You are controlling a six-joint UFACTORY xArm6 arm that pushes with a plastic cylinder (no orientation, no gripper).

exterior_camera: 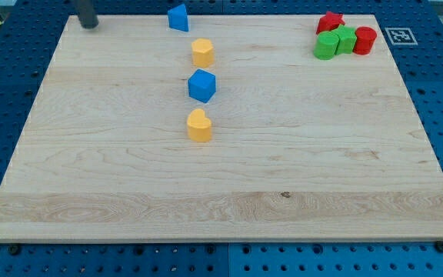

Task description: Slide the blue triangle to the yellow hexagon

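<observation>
Wooden board (229, 169) on a blue pegboard base (6, 85), with a fiducial tag (401, 35) at the board's top right corner. My tip (88, 24) rests at the board's top left corner, well apart from all blocks; it is a bare rod with no hand to open or close, and holds nothing. The blue triangle (178, 18) lies at the view's top edge, just above and left of the yellow hexagon (202, 52), not touching. Below the hexagon lie a blue block (202, 85) and a yellow heart-like block (199, 125). At top right, 2 green blocks (334, 42) and 2 red blocks (348, 29) cluster together.
</observation>
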